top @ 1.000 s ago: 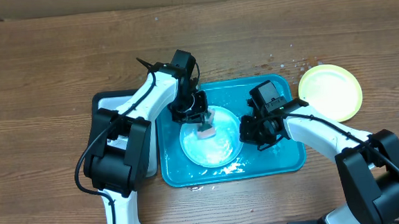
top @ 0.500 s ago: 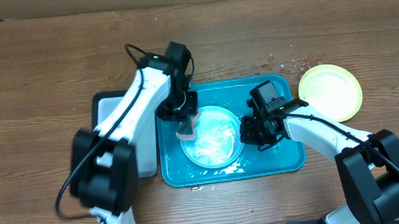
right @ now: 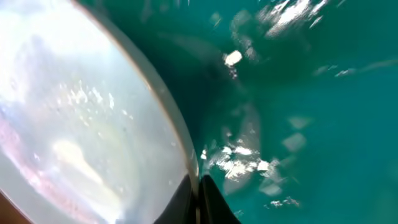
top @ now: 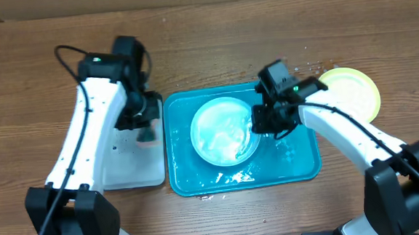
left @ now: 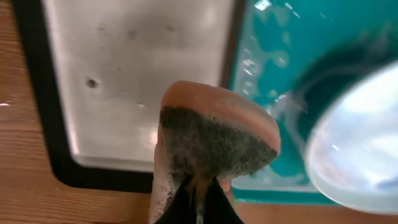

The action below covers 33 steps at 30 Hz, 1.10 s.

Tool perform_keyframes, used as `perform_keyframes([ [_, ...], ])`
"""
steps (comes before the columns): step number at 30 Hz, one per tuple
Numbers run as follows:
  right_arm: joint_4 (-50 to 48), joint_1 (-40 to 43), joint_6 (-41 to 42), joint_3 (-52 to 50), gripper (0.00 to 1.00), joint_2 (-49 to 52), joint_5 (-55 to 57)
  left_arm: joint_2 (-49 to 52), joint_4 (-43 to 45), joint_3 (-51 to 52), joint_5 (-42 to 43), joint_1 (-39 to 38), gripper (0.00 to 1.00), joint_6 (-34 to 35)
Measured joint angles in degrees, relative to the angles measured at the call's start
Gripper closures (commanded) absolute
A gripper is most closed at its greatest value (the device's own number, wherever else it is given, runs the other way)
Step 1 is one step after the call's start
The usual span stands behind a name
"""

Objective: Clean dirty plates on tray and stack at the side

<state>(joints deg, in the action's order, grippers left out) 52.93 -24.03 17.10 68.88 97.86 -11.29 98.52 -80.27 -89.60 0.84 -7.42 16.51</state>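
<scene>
Gripping a sponge [left: 214, 134], my left pincer [left: 198, 198] is clenched tight on its lower end. The sponge has a peach body and a dark, wet scrubbing face. It hangs over the white tray [top: 129, 166], which has a black rim, close to the edge nearest the turquoise tray [top: 300, 163]. The sponge hangs clear of the white tray's floor.

My right pincer [right: 196, 194] is pinched on the right rim of the blue plate [top: 221, 131], fingers nearly together with only the thin rim between them. From the wrist view that rim stands clear of the tray floor with a dark shadow under it, so the plate sits tilted, right side up.

The blue plate lies inside the turquoise tray, left of centre, its white middle shiny and wet. Suds [top: 235, 177] and water glint on the tray floor along the near edge and beneath my right pincer.

The yellow plate [top: 354, 94] rests on the counter [top: 32, 70], just beyond the tray's far right corner. My right arm crosses over its near-left edge. I cannot tell whether it is one plate or a stack.

The two trays sit side by side, edges just beside each other. The counter is brown wood grain, with a few water drops near the yellow plate.
</scene>
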Motion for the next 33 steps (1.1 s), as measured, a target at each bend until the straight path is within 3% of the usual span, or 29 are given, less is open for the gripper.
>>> perform_keyframes([
  [14,19.4,-1.6,-6.7,19.4,0.96,-0.3,23.7,0.4,4.9,2.2,-1.9,9.4,0.96,0.0],
  [20,24.7,-10.3,-8.2,24.8,0.96,-0.5,35.8,0.9,8.3,7.3,-1.5,9.4,0.96,0.0],
  [33,31.6,-30.8,-8.7,25.2,0.96,-0.5,62.9,0.9,9.9,8.6,-1.3,9.4,0.96,0.0],
])
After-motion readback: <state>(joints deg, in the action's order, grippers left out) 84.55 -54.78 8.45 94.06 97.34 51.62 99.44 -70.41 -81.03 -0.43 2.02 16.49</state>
